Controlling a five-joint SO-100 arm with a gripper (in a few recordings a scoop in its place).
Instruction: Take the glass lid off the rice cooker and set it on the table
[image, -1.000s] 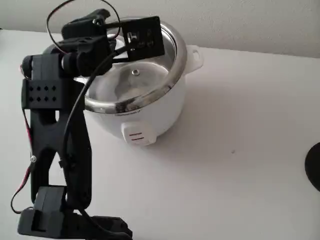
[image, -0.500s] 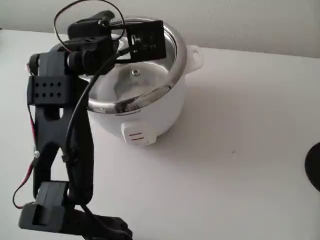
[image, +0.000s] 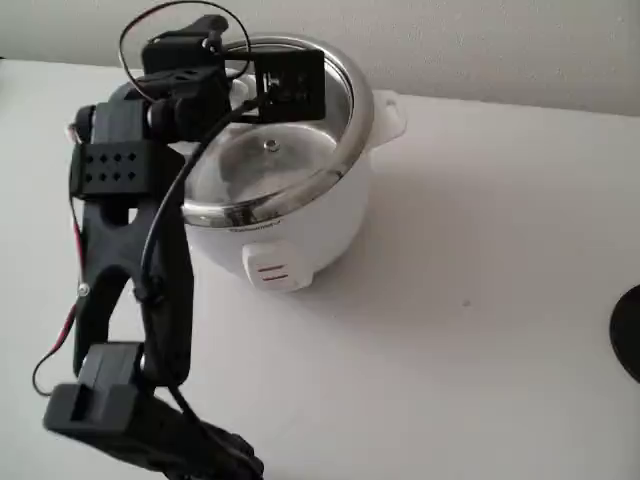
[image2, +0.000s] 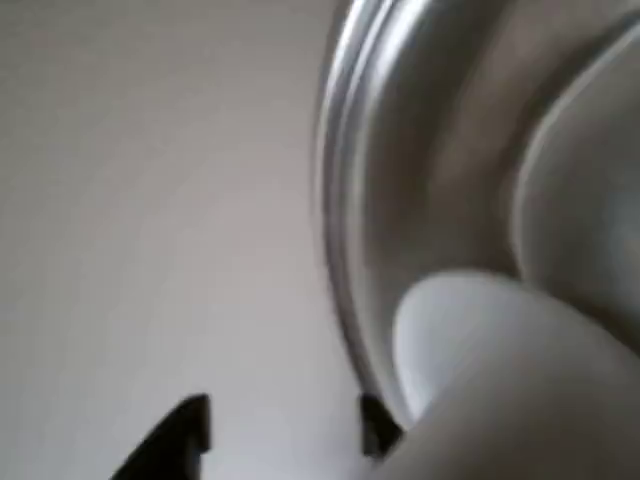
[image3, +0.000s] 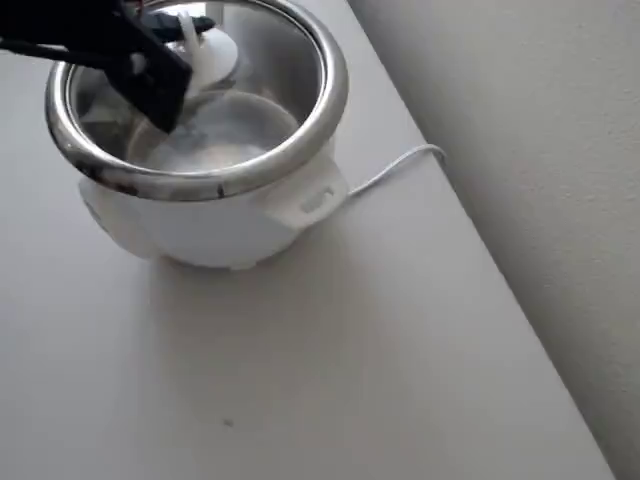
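Observation:
The white rice cooker (image: 285, 225) stands at the back left of the table (image: 480, 300), its steel rim (image3: 330, 95) shining. The glass lid (image: 262, 165) rests inside that rim, with its steam-hole grommet (image: 270, 147) showing. My black gripper (image: 250, 100) hangs directly over the lid, beside the white knob (image3: 205, 55). In the wrist view the gripper (image2: 280, 430) is open: two dark fingertips (image2: 180, 435) stand apart with bare surface between them. The blurred knob (image2: 500, 370) lies just right of the right fingertip.
The arm's black links (image: 130, 260) rise from the front left corner. A white cord (image3: 390, 170) runs from the cooker toward the wall. A dark round object (image: 630, 330) sits at the right edge. Open tabletop (image3: 300, 350) stretches in front of and right of the cooker.
The arm has leaned right and forward, bringing the gripper a little further over the cooker. The lid has not moved.

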